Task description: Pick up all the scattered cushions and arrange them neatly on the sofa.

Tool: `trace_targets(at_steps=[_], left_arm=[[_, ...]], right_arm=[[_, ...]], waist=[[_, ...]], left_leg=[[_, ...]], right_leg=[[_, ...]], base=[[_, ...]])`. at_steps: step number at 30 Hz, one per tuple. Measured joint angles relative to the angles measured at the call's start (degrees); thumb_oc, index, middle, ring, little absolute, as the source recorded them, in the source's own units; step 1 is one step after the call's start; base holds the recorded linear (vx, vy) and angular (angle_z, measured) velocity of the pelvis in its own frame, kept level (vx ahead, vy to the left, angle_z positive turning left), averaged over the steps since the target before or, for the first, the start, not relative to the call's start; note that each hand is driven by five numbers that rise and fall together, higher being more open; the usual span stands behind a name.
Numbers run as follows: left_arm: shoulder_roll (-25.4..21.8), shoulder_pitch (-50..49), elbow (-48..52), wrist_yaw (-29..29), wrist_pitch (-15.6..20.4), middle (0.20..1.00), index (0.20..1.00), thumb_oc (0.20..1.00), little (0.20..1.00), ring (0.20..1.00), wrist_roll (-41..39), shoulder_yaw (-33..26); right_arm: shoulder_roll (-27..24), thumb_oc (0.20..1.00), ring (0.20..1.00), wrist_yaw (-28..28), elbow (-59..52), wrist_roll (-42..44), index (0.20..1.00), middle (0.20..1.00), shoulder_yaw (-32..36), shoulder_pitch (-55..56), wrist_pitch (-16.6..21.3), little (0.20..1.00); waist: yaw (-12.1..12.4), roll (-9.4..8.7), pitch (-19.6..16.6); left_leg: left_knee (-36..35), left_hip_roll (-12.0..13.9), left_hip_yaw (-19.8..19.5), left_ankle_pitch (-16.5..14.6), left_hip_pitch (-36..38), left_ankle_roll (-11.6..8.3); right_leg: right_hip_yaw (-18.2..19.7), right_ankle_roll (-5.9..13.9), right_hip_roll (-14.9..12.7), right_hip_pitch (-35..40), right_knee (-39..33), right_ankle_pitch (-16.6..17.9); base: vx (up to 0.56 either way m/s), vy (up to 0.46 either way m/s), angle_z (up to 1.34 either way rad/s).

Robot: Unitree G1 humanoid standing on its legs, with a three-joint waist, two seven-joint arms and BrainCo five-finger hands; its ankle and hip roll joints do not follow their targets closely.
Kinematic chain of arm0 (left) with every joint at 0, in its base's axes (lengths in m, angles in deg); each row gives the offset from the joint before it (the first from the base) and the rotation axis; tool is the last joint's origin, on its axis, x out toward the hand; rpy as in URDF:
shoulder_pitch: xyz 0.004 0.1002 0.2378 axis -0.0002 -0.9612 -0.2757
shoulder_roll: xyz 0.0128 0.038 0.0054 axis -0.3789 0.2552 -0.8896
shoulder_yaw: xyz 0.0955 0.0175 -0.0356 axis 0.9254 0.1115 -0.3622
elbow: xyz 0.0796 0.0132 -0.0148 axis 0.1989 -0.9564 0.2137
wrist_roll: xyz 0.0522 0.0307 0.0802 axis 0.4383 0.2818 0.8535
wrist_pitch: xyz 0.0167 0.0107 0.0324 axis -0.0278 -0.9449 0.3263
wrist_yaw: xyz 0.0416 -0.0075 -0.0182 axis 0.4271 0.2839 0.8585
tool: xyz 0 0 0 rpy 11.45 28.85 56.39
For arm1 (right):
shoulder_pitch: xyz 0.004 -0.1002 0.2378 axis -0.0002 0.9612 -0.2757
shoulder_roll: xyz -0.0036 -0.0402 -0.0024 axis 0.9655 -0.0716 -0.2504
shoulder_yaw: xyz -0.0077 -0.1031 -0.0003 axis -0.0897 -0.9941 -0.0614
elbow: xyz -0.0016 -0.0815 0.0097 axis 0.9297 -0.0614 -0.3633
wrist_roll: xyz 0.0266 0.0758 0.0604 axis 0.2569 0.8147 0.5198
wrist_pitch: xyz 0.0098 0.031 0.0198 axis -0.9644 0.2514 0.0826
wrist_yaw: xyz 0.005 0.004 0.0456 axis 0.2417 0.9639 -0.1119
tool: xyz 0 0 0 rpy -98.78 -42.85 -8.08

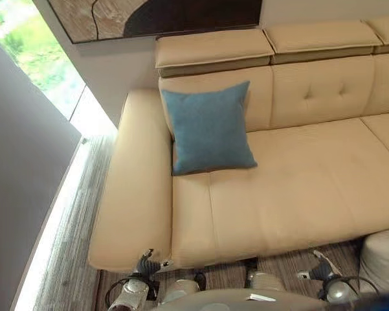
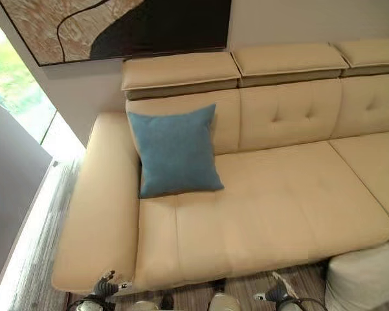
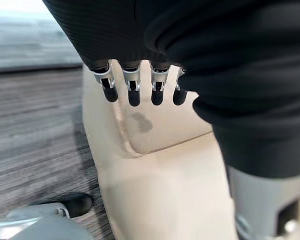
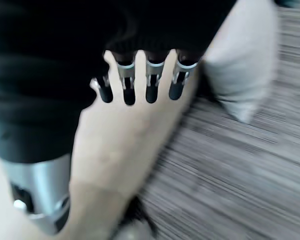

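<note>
One blue cushion (image 1: 209, 128) already sits on the sofa (image 1: 298, 188), leaning upright vs the backrest at about 10 o'clock of the seat, just beside the armrest (image 1: 133, 188). 2nd cushion, pale grey/white (image 1: 383, 259), lies on the floor at 5 o'clock, touching the sofa front edge. Left hand (image 3: 135, 87) hangs by the armrest, fingers straight & loosely spread, holding nothing; right hand (image 4: 140, 85) same, relaxed, empty, w/ the pale cushion (image 4: 239, 70) just past its fingertips. Risks, as I judge: a soft, bulky cushion could slip from a one-hand pinch; the reach down may nudge it under the sofa edge; setting it down carelessly may topple the blue one.
</note>
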Motion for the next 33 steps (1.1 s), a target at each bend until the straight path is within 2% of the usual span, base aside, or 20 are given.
trace_targets(at_steps=[1, 2, 4, 5, 7, 9, 12, 14, 15, 17, 19, 20, 22, 23, 24, 25, 28, 31, 32, 33], left_arm=[[0.2, 0.5, 0.0, 0.0, 0.0, 1.000, 1.000, 1.000, 1.000, 1.000, 0.1, 0.7], [0.1, 0.7, 0.0, -0.1, 0.0, 1.000, 1.000, 1.000, 1.000, 1.000, 0.1, 0.8], [0.3, 1.4, 0.4, 0.4, 0.0, 1.000, 1.000, 1.000, 1.000, 1.000, 0.1, 0.6], [0.2, 1.6, 0.1, 0.5, 0.0, 1.000, 1.000, 1.000, 1.000, 1.000, 0.4, 1.0], [-0.3, 2.5, -0.9, 0.6, -0.3, 1.000, 1.000, 1.000, 1.000, 1.000, 1.6, 1.0], [-0.8, 1.5, -1.9, 0.5, -0.4, 1.000, 1.000, 1.000, 1.000, 1.000, 1.7, 0.9], [-1.6, -0.2, -1.8, 0.5, -0.4, 1.000, 1.000, 1.000, 1.000, 1.000, 1.7, 0.1], [-2.7, -1.5, -1.1, 0.5, -0.6, 1.000, 1.000, 1.000, 1.000, 1.000, 1.7, 0.2], [-1.9, -1.9, -1.6, 0.4, -1.2, 1.000, 1.000, 1.000, 1.000, 1.000, 1.7, 0.2], [-1.6, -2.5, -1.4, 0.5, -1.2, 1.000, 1.000, 1.000, 1.000, 1.000, 1.6, 0.2], [-1.9, -2.5, -1.4, 0.7, -1.2, 1.000, 1.000, 1.000, 1.000, 1.000, 1.5, 0.2], [-1.7, -1.3, -1.4, 0.7, -1.4, 1.000, 1.000, 1.000, 1.000, 1.000, 1.6, 0.6], [-1.4, 0.1, -1.5, 0.9, -1.4, 1.000, 1.000, 1.000, 1.000, 1.000, 1.3, 1.1], [-1.3, 0.3, -1.4, 1.0, -1.4, 1.000, 1.000, 1.000, 1.000, 1.000, 1.2, 1.1], [-0.3, 0.6, -1.4, 1.0, -1.4, 1.000, 1.000, 1.000, 1.000, 1.000, 1.2, 1.1], [0.2, 0.6, -1.4, 1.0, -1.4, 1.000, 1.000, 1.000, 1.000, 1.000, 1.2, 1.1], [1.0, 2.6, -1.3, 0.7, -1.4, 1.000, 1.000, 1.000, 1.000, 1.000, 1.2, 1.7], [1.8, 6.0, -0.1, 0.3, -1.4, 1.000, 1.000, 1.000, 1.000, 1.000, 1.3, 4.4], [1.9, 7.2, 0.2, 0.4, -1.4, 1.000, 1.000, 1.000, 1.000, 1.000, 1.4, 5.9], [2.0, 7.8, 0.5, 0.4, -1.4, 1.000, 1.000, 1.000, 1.000, 1.000, 1.6, 7.1]], right_arm=[[0.0, 1.000, 1.000, 0.0, 0.2, 0.0, 1.000, 1.000, -0.2, -0.8, -0.2, 1.000], [0.3, 1.000, 1.000, 0.0, 0.0, 0.0, 1.000, 1.000, -0.3, -1.0, -0.2, 1.000], [1.7, 1.000, 1.000, 0.2, 0.3, 0.0, 1.000, 1.000, -0.5, -1.3, -1.1, 1.000], [1.6, 1.000, 1.000, 0.1, 0.5, 0.1, 1.000, 1.000, -0.4, -2.2, -1.2, 1.000], [1.6, 1.000, 1.000, 0.1, 0.9, 0.2, 1.000, 1.000, -0.5, -2.7, -1.2, 1.000], [1.6, 1.000, 1.000, 0.2, 1.3, 0.5, 1.000, 1.000, -1.0, -3.9, -0.8, 1.000], [1.8, 1.000, 1.000, 0.2, 0.6, 1.1, 1.000, 1.000, -1.8, -4.9, -0.6, 1.000], [2.4, 1.000, 1.000, 0.2, 0.2, 1.1, 1.000, 1.000, -1.9, -5.2, -0.7, 1.000], [1.9, 1.000, 1.000, 0.2, 0.0, 1.3, 1.000, 1.000, -1.8, -6.0, -0.8, 1.000], [1.7, 1.000, 1.000, 0.1, -0.2, 2.1, 1.000, 1.000, -1.8, -4.7, -0.8, 1.000], [1.5, 1.000, 1.000, -0.1, -0.1, 2.3, 1.000, 1.000, -1.8, -3.7, -0.8, 1.000], [0.8, 1.000, 1.000, -0.5, 0.2, 2.9, 1.000, 1.000, -1.7, -2.7, -0.6, 1.000], [1.0, 1.000, 1.000, -0.6, 1.2, 3.7, 1.000, 1.000, -1.7, -2.9, -0.9, 1.000], [0.8, 1.000, 1.000, -0.6, 1.6, 4.1, 1.000, 1.000, -1.7, -3.0, -1.0, 1.000], [-0.6, 1.000, 1.000, -1.2, 1.6, 4.5, 1.000, 1.000, -1.7, -2.6, -1.1, 1.000], [-0.9, 1.000, 1.000, -1.2, 1.7, 4.5, 1.000, 1.000, -1.7, -2.9, -1.1, 1.000], [-0.8, 1.000, 1.000, -1.2, 1.8, 4.7, 1.000, 1.000, -1.9, -4.3, -1.4, 1.000], [-1.1, 1.000, 1.000, -1.8, 1.3, 4.9, 1.000, 1.000, -1.6, -6.6, -1.5, 1.000], [-1.0, 1.000, 1.000, -1.9, 1.2, 4.9, 1.000, 1.000, -1.5, -7.5, -1.5, 1.000], [0.2, 1.000, 1.000, -2.0, 1.2, 4.9, 1.000, 1.000, -1.5, -9.1, -1.5, 1.000]], waist=[[-0.2, 0.85, 0.3], [-0.6, 1.26, 0.4], [-0.2, 4.27, 1.3], [-0.3, 5.51, 2.1], [0.5, 6.17, 3.0], [3.3, 6.15, 3.2], [5.7, 5.30, 2.8], [7.1, 2.82, 1.7], [6.2, 3.90, 2.1], [6.1, 4.06, 1.1], [6.1, 4.46, 0.8], [5.7, 4.98, 0.8], [5.9, 3.61, 1.6], [5.7, 2.47, 1.9], [4.7, 3.46, 1.5], [4.5, 3.92, 1.5], [3.0, 3.86, 1.9], [1.1, 4.81, 3.3], [1.4, 5.34, 3.9], [2.4, 5.13, 5.1]], left_leg=[[0.0, 0.4, 0.9, 0.5, -1.2, 1.61], [-0.3, 0.4, 1.5, 0.7, -1.9, 2.47], [-3.0, 2.2, 2.9, 3.2, -2.2, 3.83], [-3.9, 3.2, 3.1, 5.1, -2.5, 4.22], [-6.3, 4.0, 3.8, 7.8, -2.5, 3.80], [-6.3, 5.6, 6.9, 8.1, -2.2, 3.79], [-8.4, 8.5, 10.4, 9.4, -2.1, 2.14], [-9.2, 9.0, 11.4, 10.0, -3.7, -0.42], [-9.7, 10.9, 10.2, 12.1, -3.8, -2.10], [-10.2, 13.3, 10.4, 12.8, -3.7, -4.27], [-8.7, 15.5, 9.9, 13.3, -5.1, -6.61], [-7.8, 17.0, 8.8, 15.1, -7.2, -8.87], [-7.1, 15.6, 5.0, 18.8, -7.8, -11.05], [-5.8, 13.3, 2.1, 16.6, -7.3, -10.81], [-5.1, 9.7, -2.4, 13.2, -5.4, -10.12], [-5.2, 8.4, -4.1, 12.3, -4.0, -9.73], [-7.1, 6.3, -5.4, 9.4, 0.4, -6.35], [-8.2, 6.8, -4.9, 6.9, 0.7, -4.80], [-8.8, 6.6, -5.0, 6.0, 0.4, -3.29], [-10.3, 4.9, -3.0, 7.2, 0.3, -1.48]], right_leg=[[0.9, 3.45, -0.1, -0.9, -0.3, -2.5], [0.9, 3.50, -0.1, -1.4, 0.5, -1.9], [0.6, 3.31, 2.3, -3.4, 6.4, -3.4], [1.0, 3.46, 3.7, -3.5, 11.8, -7.0], [1.9, 2.66, 5.1, -1.9, 18.7, -13.3], [-1.6, 2.23, 4.5, 4.8, 21.2, -20.6], [-2.6, 2.83, 5.3, 7.3, 23.9, -23.9], [-3.5, 1.32, 5.5, 9.7, 16.3, -25.5], [-4.3, -1.63, 7.8, 11.3, 12.6, -23.1], [-3.8, -3.98, 10.6, 11.6, 10.9, -22.3], [-3.8, -6.26, 13.0, 10.2, 12.5, -22.7], [-4.2, -9.03, 14.3, 6.8, 16.0, -23.8], [-3.1, -10.65, 13.1, 5.5, 16.4, -22.3], [-1.4, -10.64, 12.2, 5.5, 15.6, -21.3], [0.3, -9.92, 12.0, 6.1, 11.6, -17.7], [1.7, -9.43, 12.4, 6.5, 9.8, -16.0], [4.7, -8.53, 13.2, 7.5, 5.1, -11.9], [7.5, -6.80, 14.3, 6.7, 2.1, -8.8], [9.6, -5.71, 14.7, 4.3, 2.5, -7.7], [12.2, -4.17, 13.2, 1.4, 2.6, -6.6]], base=[[-0.16, 0.074, -0.55], [-0.29, 0.079, -0.58], [-0.31, 0.080, -0.39], [-0.20, 0.048, -0.06], [-0.19, 0.013, -0.15], [-0.22, -0.096, -0.72], [-0.15, -0.142, -0.75], [-0.10, -0.174, -0.62], [-0.08, -0.183, -0.27], [-0.11, -0.202, -0.13], [-0.24, -0.197, -0.09], [-0.24, -0.142, -0.06], [-0.15, -0.038, -0.32], [-0.15, -0.001, -0.63], [-0.12, 0.029, -0.71], [-0.11, 0.064, -0.79], [-0.10, 0.121, -0.52], [-0.19, 0.227, -0.55], [-0.24, 0.245, -1.34], [-0.22, 0.163, -1.62]])
